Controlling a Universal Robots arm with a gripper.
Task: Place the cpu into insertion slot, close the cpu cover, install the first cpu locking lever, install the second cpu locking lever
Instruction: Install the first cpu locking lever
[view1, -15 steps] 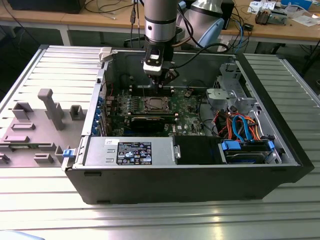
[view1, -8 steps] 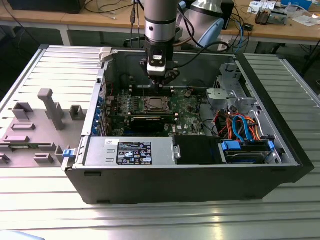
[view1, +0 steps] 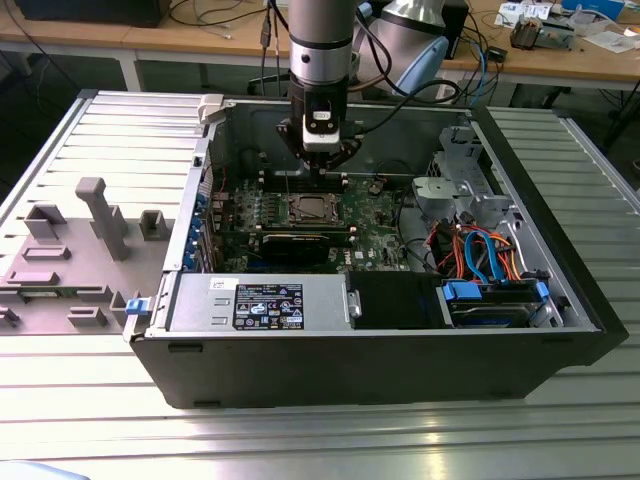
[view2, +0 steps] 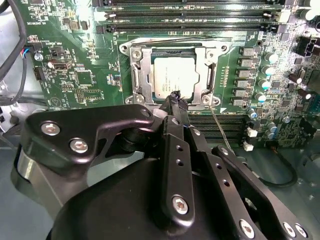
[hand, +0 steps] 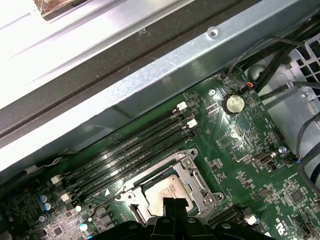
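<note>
The cpu (view2: 172, 72) lies flat in the insertion slot (view2: 131, 50) on the green board, its silver top showing through the window of the cpu cover (view2: 141, 75), which lies down over it. My gripper (view2: 175, 97) hangs just above the socket's edge, fingers shut together with nothing between them. A thin lever rod (view2: 220, 127) slants away from the socket's corner beside the fingertips. In the exterior view the gripper (view1: 322, 168) stands over the cpu (view1: 308, 208). The first wrist view shows the gripper (hand: 170, 205) at the cpu (hand: 162, 190) and the cover (hand: 195, 175).
The board sits deep in an open computer case (view1: 400, 330) with tall walls. Long memory slots (view2: 190, 20) run beside the socket. A black graphics card (view1: 300, 240), drive cage (view1: 460, 190) and coloured cables (view1: 480, 250) lie nearby. A grey fixture (view1: 100, 215) stands on the exterior view's left.
</note>
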